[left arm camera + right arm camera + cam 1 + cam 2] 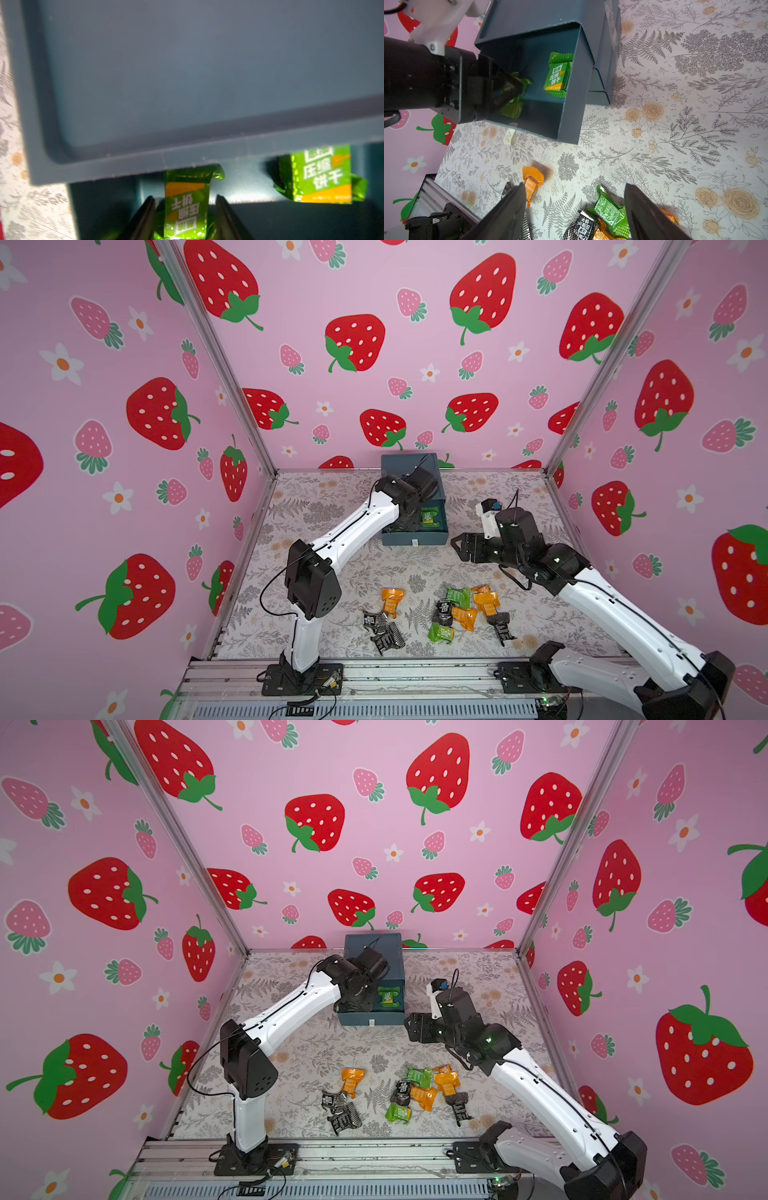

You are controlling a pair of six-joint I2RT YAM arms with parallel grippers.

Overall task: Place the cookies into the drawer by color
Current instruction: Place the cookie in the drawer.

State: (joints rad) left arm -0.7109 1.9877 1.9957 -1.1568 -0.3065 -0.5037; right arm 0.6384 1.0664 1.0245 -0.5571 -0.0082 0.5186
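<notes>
The drawer (409,466) is a dark teal cabinet at the back of the table, and its top drawer (415,538) is pulled out. My left gripper (185,197) reaches into it and is open, with a green cookie (186,209) between its fingers and a small gap on each side. A second green cookie (324,176) lies further in, seen in both top views (430,516) (388,996) and the right wrist view (557,76). My right gripper (457,546) hovers open and empty to the right of the drawer front. Loose cookies (461,614) in green, orange and black lie near the table's front.
An orange cookie (392,600) and two black ones (382,628) lie apart, left of the pile. The lower drawers (600,83) are closed. A white pull tab (510,137) hangs from the open drawer front. A metal rail (374,676) runs along the front edge; patterned walls enclose the table.
</notes>
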